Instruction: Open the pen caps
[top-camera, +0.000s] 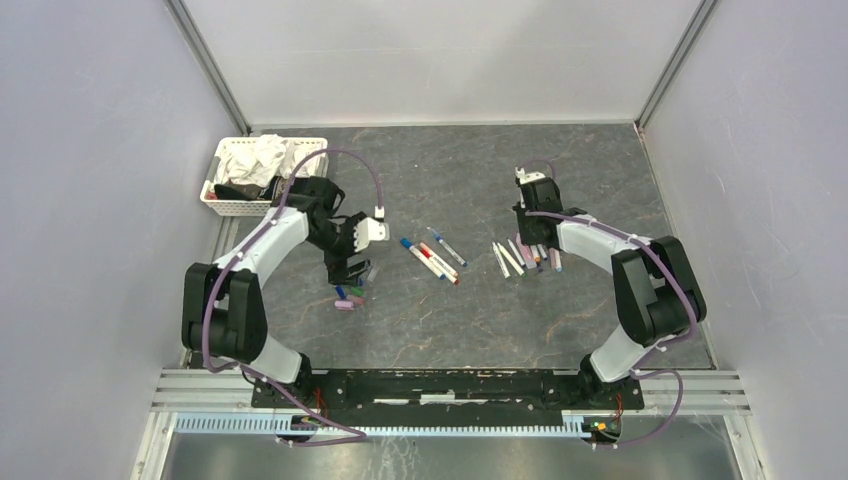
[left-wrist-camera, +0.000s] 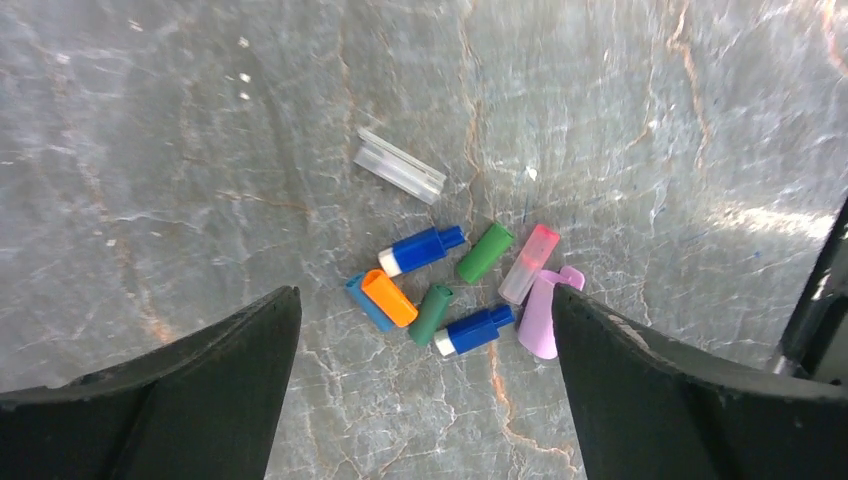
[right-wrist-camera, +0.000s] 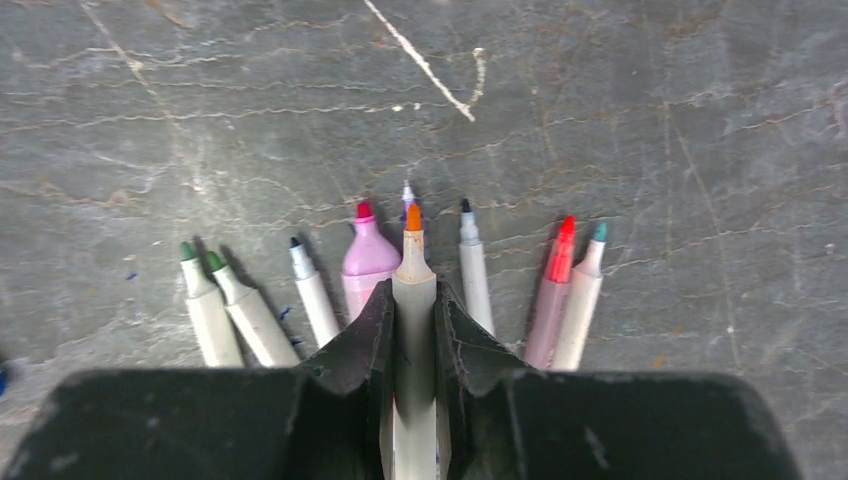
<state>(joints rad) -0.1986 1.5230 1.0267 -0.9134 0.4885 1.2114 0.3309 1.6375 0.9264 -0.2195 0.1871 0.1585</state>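
Nearest the arm bases, the pen caps (left-wrist-camera: 422, 250) lie loose in a small heap on the table (left-wrist-camera: 150, 150): blue, green, orange and pink ones, with a clear one just beyond. The left hand (left-wrist-camera: 425, 297) hangs over them, spread wide and empty.

A little farther out, between the two arms, four pens (top-camera: 432, 257) lie side by side and seem to have their caps on. Their long axes run diagonally, far-left to near-right, and the left hand looks slightly the nearer.

To the right, a row of uncapped pens (right-wrist-camera: 470, 270) fans out with tips pointing away from the right hand (right-wrist-camera: 414, 300). That hand is clamped on an orange-tipped pen (right-wrist-camera: 413, 255) in line with the row. Whether that pen rests on the table cannot be told. The next move likely turns on reaching those four.
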